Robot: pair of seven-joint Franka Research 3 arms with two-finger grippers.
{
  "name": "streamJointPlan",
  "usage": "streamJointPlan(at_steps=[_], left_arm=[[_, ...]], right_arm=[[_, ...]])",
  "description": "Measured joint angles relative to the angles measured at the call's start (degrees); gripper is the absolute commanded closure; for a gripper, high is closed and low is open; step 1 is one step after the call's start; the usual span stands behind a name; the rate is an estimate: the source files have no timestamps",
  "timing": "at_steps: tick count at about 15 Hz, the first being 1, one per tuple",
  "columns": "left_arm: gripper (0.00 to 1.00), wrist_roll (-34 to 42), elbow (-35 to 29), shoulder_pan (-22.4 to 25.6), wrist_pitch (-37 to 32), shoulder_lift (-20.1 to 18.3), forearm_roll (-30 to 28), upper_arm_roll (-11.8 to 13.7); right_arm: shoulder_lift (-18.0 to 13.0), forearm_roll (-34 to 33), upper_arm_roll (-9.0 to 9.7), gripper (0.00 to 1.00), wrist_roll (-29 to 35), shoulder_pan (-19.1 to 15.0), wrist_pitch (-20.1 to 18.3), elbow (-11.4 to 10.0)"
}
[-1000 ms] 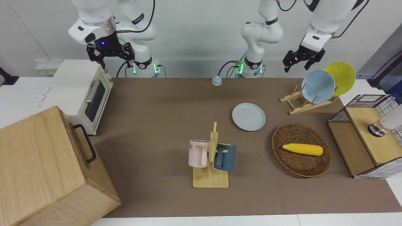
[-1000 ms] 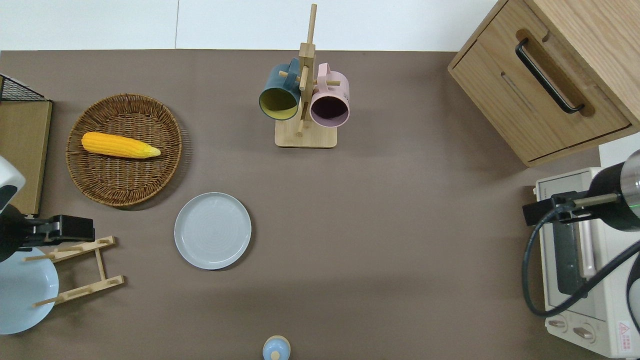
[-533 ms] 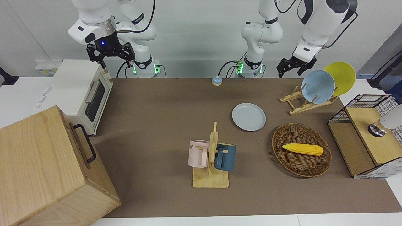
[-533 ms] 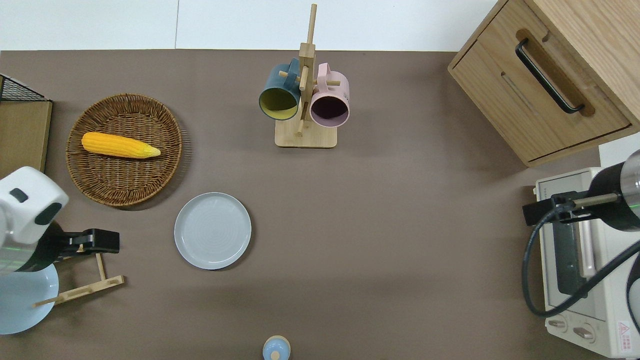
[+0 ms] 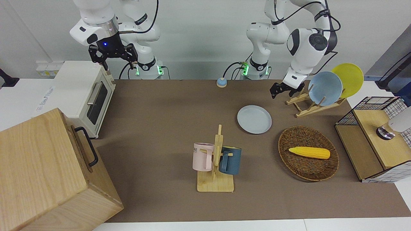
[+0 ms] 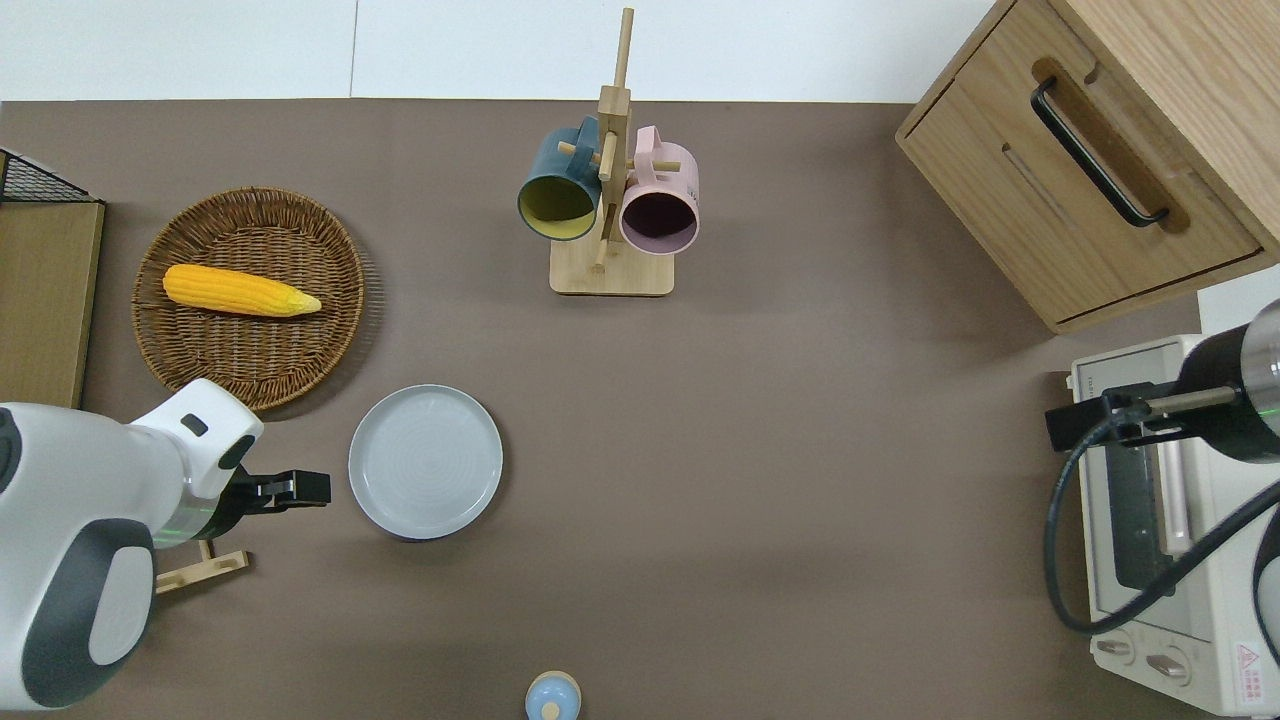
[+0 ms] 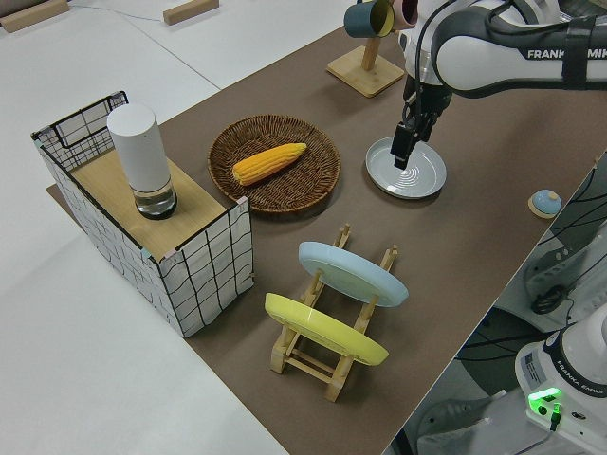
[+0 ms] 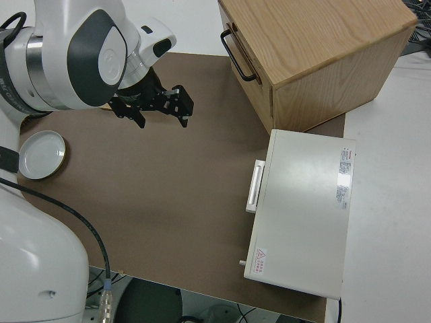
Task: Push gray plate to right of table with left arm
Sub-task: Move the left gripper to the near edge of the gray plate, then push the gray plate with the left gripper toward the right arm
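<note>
- The left gripper (image 6: 300,488) hangs over bare table (image 6: 760,440) just beside the gray plate (image 6: 425,461), on its left-arm side; its fingers are apart.
- Approach step, I judge; next it must drop to the rim and shove toward the right arm's end.
- The plate is round, shallow, smooth and low-rimmed; it lies near the wicker basket (image 6: 250,370).
- The right arm is parked, fingers spread.

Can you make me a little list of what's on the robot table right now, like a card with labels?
gray plate: flat on the table, untouched
left gripper: beside the gray plate, on the side toward the left arm's end
right arm: parked
basket: holds a corn cob
mug stand: blue mug and pink mug hanging
plate rack: sky-blue plate and yellow plate
</note>
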Motion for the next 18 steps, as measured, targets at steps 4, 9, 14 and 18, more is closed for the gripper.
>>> streamJointPlan(at_steps=[4, 9, 14, 18], left_arm=[[0.01, -0.04, -5.30, -0.03, 7.37, 2.10, -2.06, -0.12], [0.22, -0.04, -6.63, -0.10, 15.77, 9.14, -5.27, -0.96], [0.68, -0.04, -6.63, -0.10, 18.26, 11.17, -7.32, -1.06], [1.00, -0.04, -6.63, -0.10, 19.68, 12.56, -8.54, -1.09]], right_arm=[[0.00, 0.00, 0.00, 0.005, 0.00, 0.00, 0.00, 0.00], [0.00, 0.00, 0.00, 0.005, 0.00, 0.00, 0.00, 0.00], [0.00, 0.00, 0.00, 0.005, 0.00, 0.00, 0.00, 0.00], [0.00, 0.00, 0.00, 0.005, 0.00, 0.00, 0.00, 0.00]])
